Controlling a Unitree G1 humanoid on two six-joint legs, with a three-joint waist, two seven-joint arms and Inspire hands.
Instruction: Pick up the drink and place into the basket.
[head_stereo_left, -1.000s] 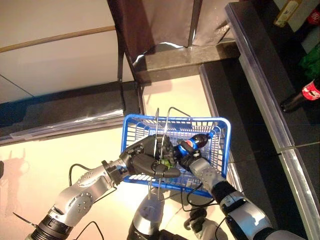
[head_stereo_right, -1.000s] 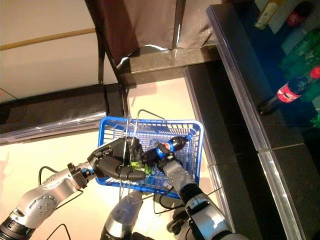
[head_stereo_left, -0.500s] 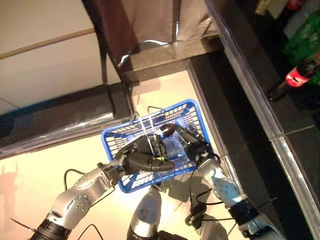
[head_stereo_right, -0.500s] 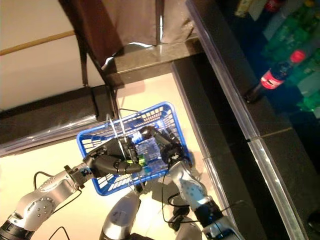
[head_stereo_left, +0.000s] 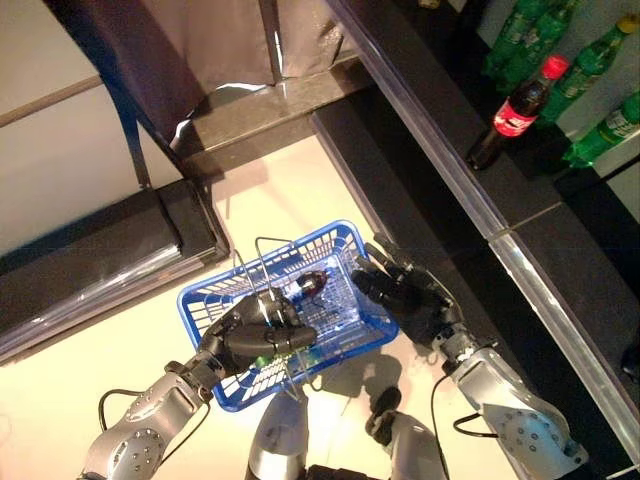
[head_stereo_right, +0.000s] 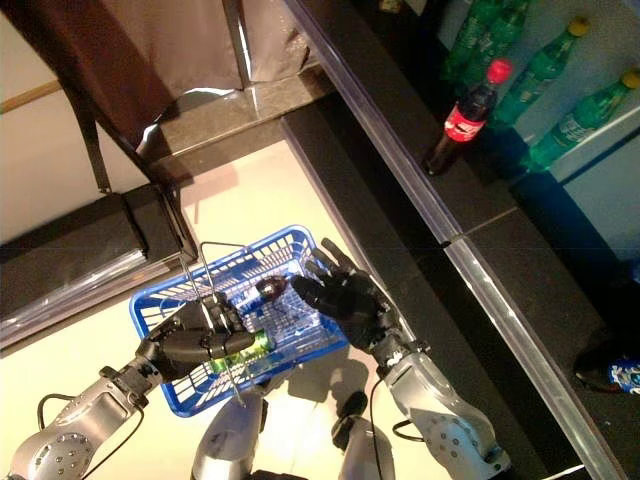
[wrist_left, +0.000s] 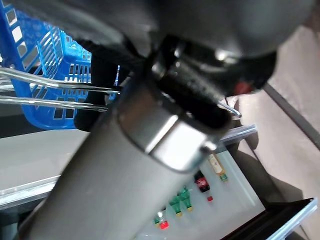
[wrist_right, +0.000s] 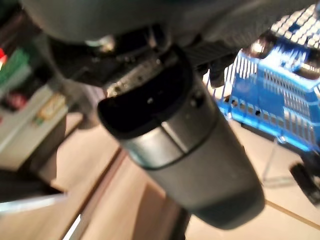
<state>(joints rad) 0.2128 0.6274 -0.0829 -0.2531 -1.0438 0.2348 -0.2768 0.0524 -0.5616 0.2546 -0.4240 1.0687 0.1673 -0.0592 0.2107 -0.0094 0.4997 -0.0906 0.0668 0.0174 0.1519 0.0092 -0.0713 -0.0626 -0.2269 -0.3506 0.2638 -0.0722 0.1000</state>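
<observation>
The blue basket (head_stereo_left: 215, 295) hangs raised in front of me, held by its thin wire handles (head_stereo_left: 262, 245). My left hand (head_stereo_left: 250, 338) is shut on those handles. A dark cola bottle (head_stereo_left: 308, 285) lies inside the basket, and a green drink (head_stereo_right: 243, 349) lies beside it under my left hand. My right hand (head_stereo_left: 405, 295) is open with fingers spread, at the basket's right rim, holding nothing. The basket also shows in the left wrist view (wrist_left: 30, 60) and the right wrist view (wrist_right: 280, 95).
A dark shelf ledge with a shiny rail (head_stereo_left: 470, 190) runs along the right. On the shelf stand a red-labelled cola bottle (head_stereo_left: 512, 112) and green bottles (head_stereo_left: 590, 60). A dark stand (head_stereo_left: 150, 110) rises at the back left above a low dark platform (head_stereo_left: 100, 260).
My right hand has let go of the cola bottle and drawn back out of the basket to its right rim, fingers spread. The camera has turned right, showing more of the shelf.
</observation>
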